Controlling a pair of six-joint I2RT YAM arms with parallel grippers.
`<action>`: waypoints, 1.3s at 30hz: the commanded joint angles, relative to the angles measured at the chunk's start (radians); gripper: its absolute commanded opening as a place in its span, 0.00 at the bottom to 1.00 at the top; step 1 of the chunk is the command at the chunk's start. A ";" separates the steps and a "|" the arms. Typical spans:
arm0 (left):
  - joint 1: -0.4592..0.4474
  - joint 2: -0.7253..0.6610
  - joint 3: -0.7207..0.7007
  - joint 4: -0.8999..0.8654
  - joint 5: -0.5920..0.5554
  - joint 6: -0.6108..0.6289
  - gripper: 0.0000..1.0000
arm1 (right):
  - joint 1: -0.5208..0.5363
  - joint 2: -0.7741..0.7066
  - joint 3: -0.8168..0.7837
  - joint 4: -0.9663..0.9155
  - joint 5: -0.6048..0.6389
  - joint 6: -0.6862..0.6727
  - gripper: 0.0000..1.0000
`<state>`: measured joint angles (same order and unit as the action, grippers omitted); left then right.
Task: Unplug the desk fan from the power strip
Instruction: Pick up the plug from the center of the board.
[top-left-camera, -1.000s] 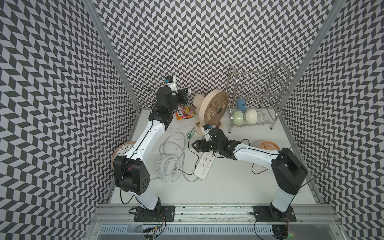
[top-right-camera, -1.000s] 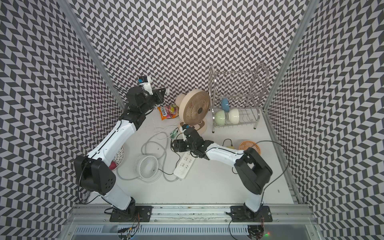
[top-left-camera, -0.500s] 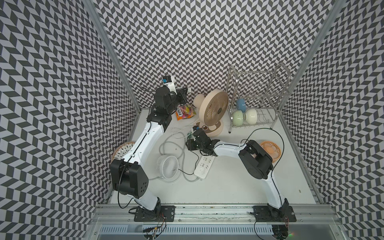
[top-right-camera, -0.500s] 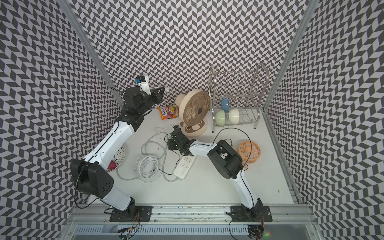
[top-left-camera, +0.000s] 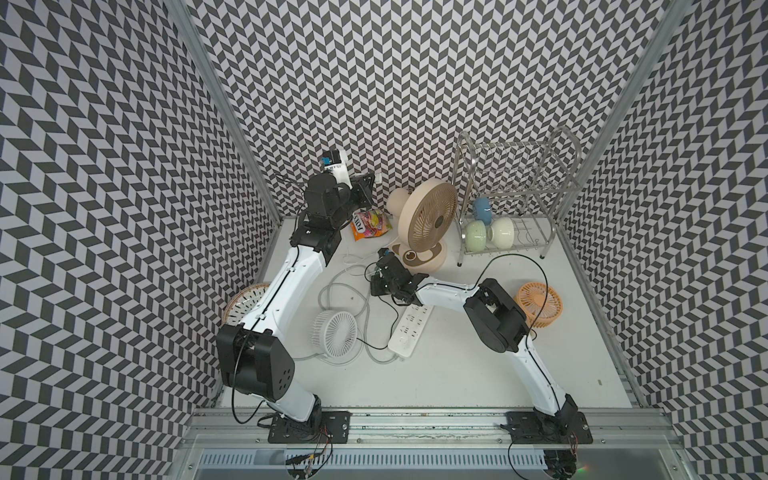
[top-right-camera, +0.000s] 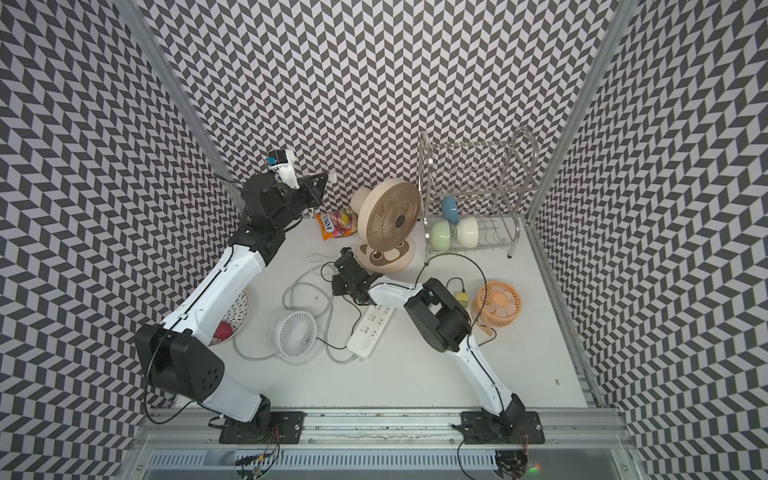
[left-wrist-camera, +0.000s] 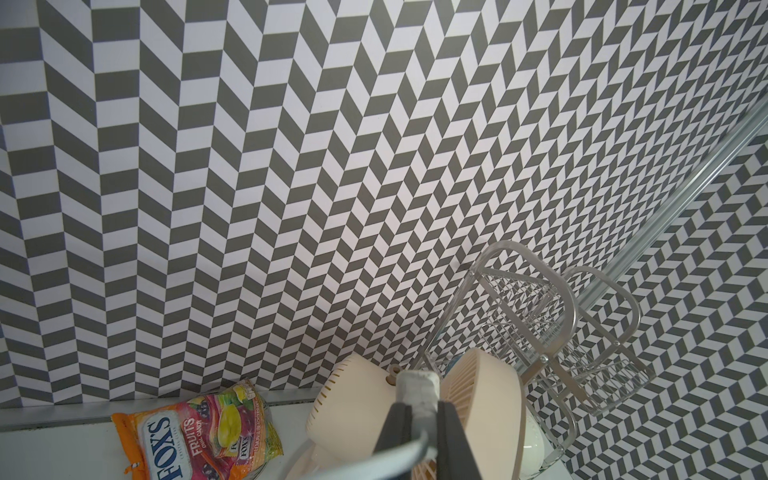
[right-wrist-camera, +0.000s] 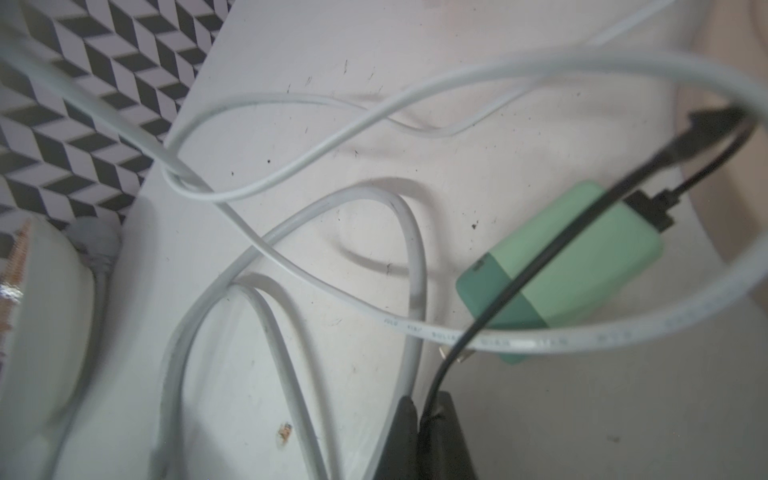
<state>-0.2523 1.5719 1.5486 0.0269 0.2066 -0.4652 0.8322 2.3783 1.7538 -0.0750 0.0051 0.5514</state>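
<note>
We are pinching a thin black cable in right fingers just beyond the long white plastic power strip; left fingers are gripping a white plug farther off.

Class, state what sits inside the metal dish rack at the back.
On the dish rack's lower shelf, a green bowl and a cream bowl stand on edge side by side, with a blue dish behind them. The bowls cover its lower part.

My count
I see three fans: one beige round desk fan, one white plastic fan, one orange plastic fan; three round bowls; one long white plastic power strip.
</note>
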 joint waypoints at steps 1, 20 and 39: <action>0.009 -0.032 -0.016 0.007 0.013 0.007 0.00 | -0.009 -0.052 0.024 -0.021 -0.018 -0.034 0.00; 0.025 -0.122 -0.254 0.099 0.190 -0.196 0.13 | -0.061 -0.321 -0.019 -0.078 -0.371 -0.235 0.00; 0.096 -0.075 -0.219 0.100 0.173 -0.194 0.07 | -0.046 -0.530 -0.150 0.022 -0.558 -0.254 0.00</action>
<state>-0.1768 1.4780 1.2690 0.0971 0.3790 -0.6739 0.7658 1.9305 1.6321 -0.1398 -0.5209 0.3115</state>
